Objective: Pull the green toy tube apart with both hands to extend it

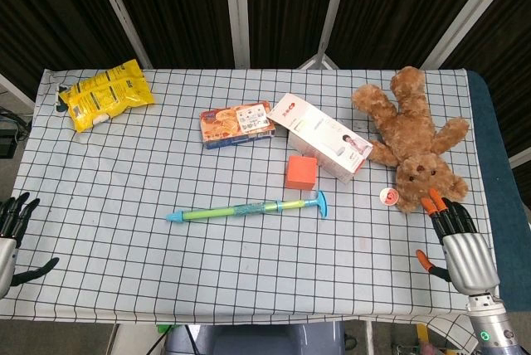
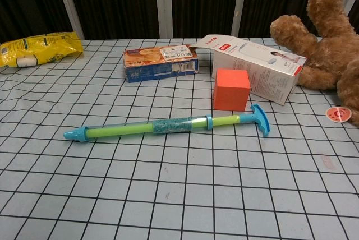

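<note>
The green toy tube (image 1: 246, 208) (image 2: 168, 125) lies flat near the middle of the checked tablecloth, its blue tip pointing left and its blue T-handle (image 2: 259, 119) at the right end. Nothing touches it. My left hand (image 1: 10, 235) shows at the table's near-left edge, fingers spread, holding nothing. My right hand (image 1: 459, 243) is at the near-right corner, orange-tipped fingers apart, also empty. Both are far from the tube. Neither hand appears in the chest view.
An orange cube (image 1: 301, 172) sits just behind the tube's handle end. Behind it lie a white box (image 1: 323, 137) and a biscuit box (image 1: 237, 124). A brown teddy bear (image 1: 415, 139) sprawls at the right, a yellow snack bag (image 1: 104, 93) at the far left.
</note>
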Motion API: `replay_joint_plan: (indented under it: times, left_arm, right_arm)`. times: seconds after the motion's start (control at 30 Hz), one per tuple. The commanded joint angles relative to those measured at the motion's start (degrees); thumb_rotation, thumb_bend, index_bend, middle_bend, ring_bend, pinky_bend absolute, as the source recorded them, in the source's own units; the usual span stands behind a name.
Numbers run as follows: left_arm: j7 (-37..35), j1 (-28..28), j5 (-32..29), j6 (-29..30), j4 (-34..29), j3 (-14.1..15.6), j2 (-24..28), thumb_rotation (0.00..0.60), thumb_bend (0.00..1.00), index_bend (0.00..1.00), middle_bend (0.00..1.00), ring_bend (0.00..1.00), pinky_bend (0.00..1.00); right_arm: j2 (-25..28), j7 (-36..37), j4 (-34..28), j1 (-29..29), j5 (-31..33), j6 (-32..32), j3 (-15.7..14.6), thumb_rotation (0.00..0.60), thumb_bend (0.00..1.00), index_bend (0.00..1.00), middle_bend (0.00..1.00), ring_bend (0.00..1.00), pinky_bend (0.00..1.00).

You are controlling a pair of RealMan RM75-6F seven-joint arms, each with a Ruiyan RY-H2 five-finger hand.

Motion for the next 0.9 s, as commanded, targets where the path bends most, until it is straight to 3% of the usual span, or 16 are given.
replay_joint_plan:
  times: [0.03, 0.13, 0.3, 0.57, 0.9]
  left_arm:
    - [-0.2, -0.1, -0.1, -0.4, 0.0, -0.1, 0.0, 0.600, 0.12, 0.00, 0.00, 0.00, 0.00]
    - [-0.4, 0.0, 0.1, -0.5, -0.1, -0.3, 0.1, 0.600, 0.12, 0.00, 0.00, 0.00, 0.00]
    - [-0.5, -0.1, 0.8, -0.6, -0.1, -0.2, 0.2, 0.600, 0.12, 0.00, 0.00, 0.00, 0.00]
    - [-1.3, -0.2, 1.2, -1.5, -0.2, -0.2, 0.4, 0.600, 0.12, 0.00, 0.00, 0.00, 0.00]
    - [-2.2, -0.4, 1.6, -2.5, 0.1, -0.3, 0.6, 0.600, 0.12, 0.00, 0.00, 0.00, 0.00]
  right_arm:
    - [0.4, -0.5, -2.2, 1.7, 1.2, -2.0, 1.8, 0.600, 0.33, 0.02, 0.54, 0.63, 0.69]
    - [0.5, -1.8, -5.3, 4.3, 3.3, -5.5, 3.9, 0.600, 0.33, 0.12, 0.78, 0.85, 0.83]
    - [-0.5, -7.1, -8.9, 9.0, 6.1, -11.5, 6.9, 0.600, 0.32, 0.23, 0.93, 0.98, 0.91]
    - [-7.4, -19.7, -7.8, 16.9, 13.1, -21.4, 10.0, 0.600, 0.32, 0.34, 1.00, 1.00, 0.91]
    - [-20.9, -28.9, -0.1, 23.2, 19.4, -26.5, 10.7, 0.600, 0.32, 0.39, 1.00, 1.00, 0.91]
